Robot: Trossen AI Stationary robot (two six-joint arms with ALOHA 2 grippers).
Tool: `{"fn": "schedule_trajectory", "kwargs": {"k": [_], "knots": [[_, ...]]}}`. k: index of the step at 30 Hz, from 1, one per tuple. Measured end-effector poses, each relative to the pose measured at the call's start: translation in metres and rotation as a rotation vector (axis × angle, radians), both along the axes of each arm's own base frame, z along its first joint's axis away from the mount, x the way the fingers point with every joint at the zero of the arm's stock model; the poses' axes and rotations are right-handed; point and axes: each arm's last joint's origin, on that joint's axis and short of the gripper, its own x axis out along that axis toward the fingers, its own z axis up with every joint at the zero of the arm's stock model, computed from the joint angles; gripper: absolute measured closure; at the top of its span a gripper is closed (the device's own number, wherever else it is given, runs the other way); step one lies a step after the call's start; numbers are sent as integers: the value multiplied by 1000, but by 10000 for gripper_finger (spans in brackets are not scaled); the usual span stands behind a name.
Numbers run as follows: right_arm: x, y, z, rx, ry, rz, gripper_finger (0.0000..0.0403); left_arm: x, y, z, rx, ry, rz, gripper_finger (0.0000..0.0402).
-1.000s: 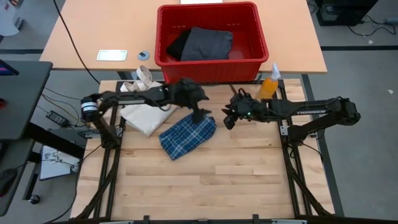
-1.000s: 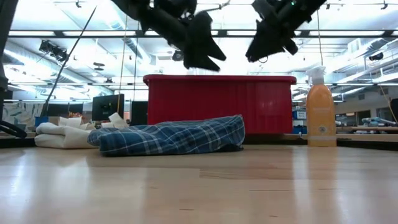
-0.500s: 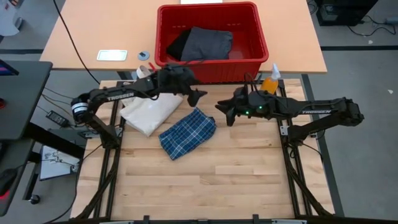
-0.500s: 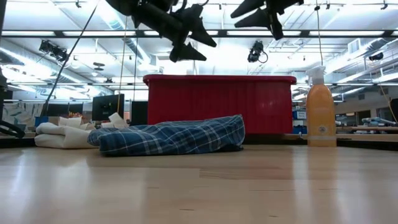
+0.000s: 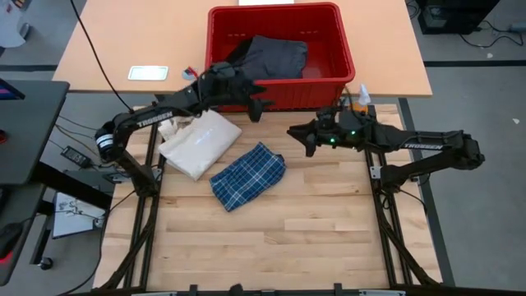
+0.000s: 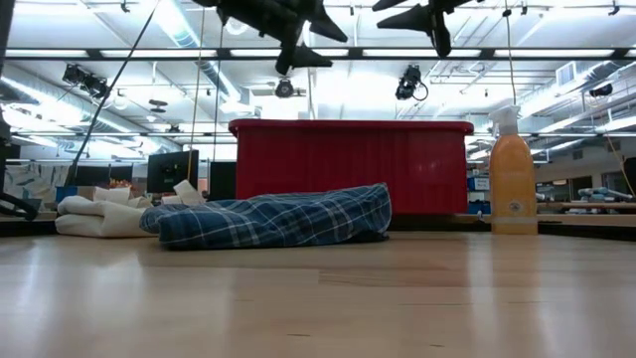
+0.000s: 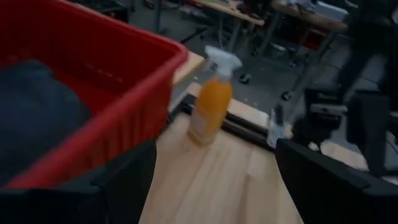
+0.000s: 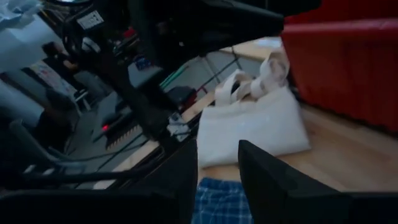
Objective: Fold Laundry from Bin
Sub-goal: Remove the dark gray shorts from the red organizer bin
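Left end effector now up against the near wall of the red bin, fingers spread wide and holding nothing; a second ago hanging lower over the blue-and-white plaid shirt, half a second ago already risen toward the bin's rim. Right end effector mostly closed and empty, hovering above the bench just right of the shirt, slightly higher and farther toward the bin than a second ago. In the low view, both raised to the top edge, clear of the cloth.

Plaid shirt bunched on the bench in front of the bin, same spot and shape as before, released by both arms. Dark charcoal-grey piece and black piece lying inside the bin, unmoved. Cream tote bag beside the shirt on its left, just touching or nearly so, more exposed than a second ago with the left arm lifted off it. Orange spray bottle upright at the bin's right front corner, unchanged.
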Motion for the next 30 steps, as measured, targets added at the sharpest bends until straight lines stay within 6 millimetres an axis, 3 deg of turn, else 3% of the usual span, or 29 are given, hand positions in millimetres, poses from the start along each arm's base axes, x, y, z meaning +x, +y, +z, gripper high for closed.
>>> {"fn": "schedule_trajectory", "kwargs": {"k": [8, 19, 30], "knots": [[-24, -19, 9, -70, 24, -109, 278, 27, 39, 15, 4, 108, 34, 68], [-39, -26, 3, -104, 153, -128, 278, 69, 79, -14, -30, 155, 107, 68], [-44, -40, 1, -286, 255, -138, 278, 83, 112, -26, -96, 106, 222, 68]]}}
